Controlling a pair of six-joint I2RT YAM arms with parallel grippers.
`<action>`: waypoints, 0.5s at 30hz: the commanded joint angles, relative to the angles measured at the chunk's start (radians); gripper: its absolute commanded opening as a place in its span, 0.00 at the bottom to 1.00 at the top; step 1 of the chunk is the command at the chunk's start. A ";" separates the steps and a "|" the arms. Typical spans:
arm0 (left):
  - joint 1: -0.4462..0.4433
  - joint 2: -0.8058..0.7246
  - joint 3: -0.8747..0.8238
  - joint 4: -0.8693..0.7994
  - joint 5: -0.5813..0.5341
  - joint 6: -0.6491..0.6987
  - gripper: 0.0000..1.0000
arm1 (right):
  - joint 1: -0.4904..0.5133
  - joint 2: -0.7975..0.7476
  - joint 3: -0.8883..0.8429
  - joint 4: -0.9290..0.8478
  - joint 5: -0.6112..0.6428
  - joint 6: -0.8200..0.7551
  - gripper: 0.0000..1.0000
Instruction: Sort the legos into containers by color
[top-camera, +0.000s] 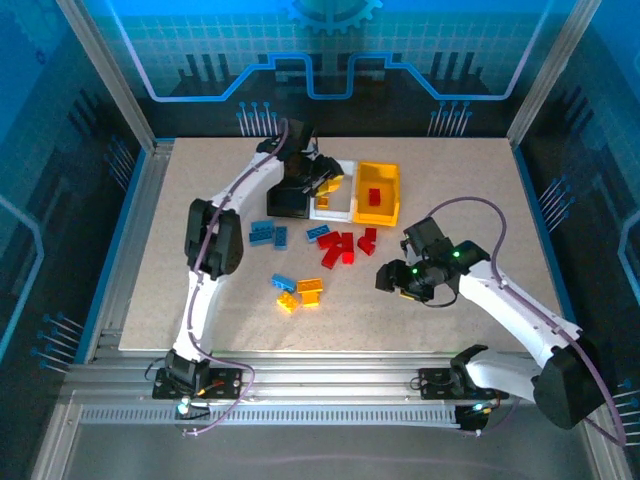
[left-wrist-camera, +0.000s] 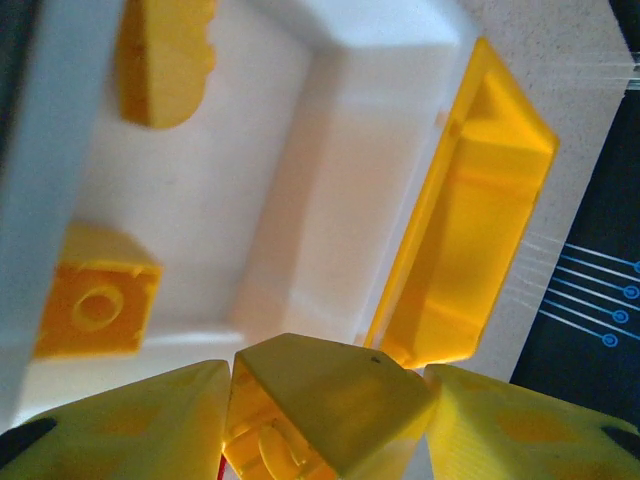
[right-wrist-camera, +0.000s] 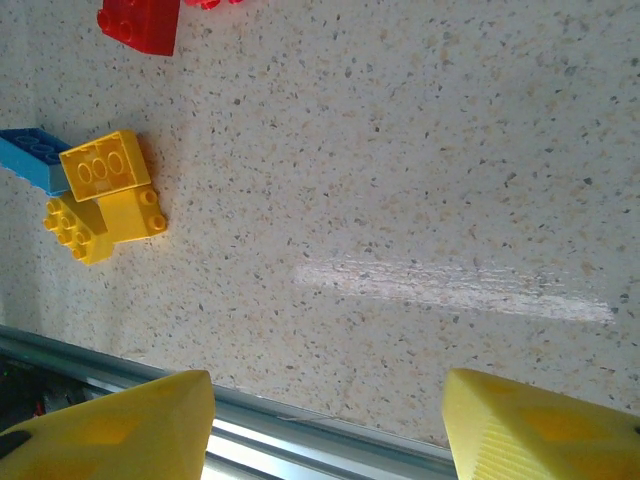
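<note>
Your left gripper is clenched on a small yellow plastic brick, pinched between its two yellow fingers and hanging just above the white rectangular plastic bin. Inside that bin lie a second yellow brick, close to the wall on the left of the wrist view, and a third yellow brick at the top edge of that view. Just beside the white bin stands the yellow-orange rectangular plastic bin, which in the top view holds a red brick. The black rectangular plastic bin sits on the white bin's other side. Your right gripper is released, its fingers well apart with nothing between them, hovering over the bare speckled tabletop near the metal rail. Out from it lies a cluster of yellow bricks touching a blue brick. A loose red brick lies farther off. In the top view, several blue bricks and a group of red bricks rest on the tabletop between the bins and the arms.
</note>
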 joint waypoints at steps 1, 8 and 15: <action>-0.016 0.061 0.112 -0.034 -0.011 -0.054 0.56 | -0.010 -0.025 0.003 -0.040 0.023 0.011 0.64; -0.024 0.090 0.141 -0.044 -0.005 -0.066 0.63 | -0.012 -0.031 0.004 -0.051 0.033 0.011 0.64; -0.032 -0.001 0.111 -0.084 0.007 0.010 0.66 | -0.011 0.006 0.027 -0.039 0.020 -0.007 0.64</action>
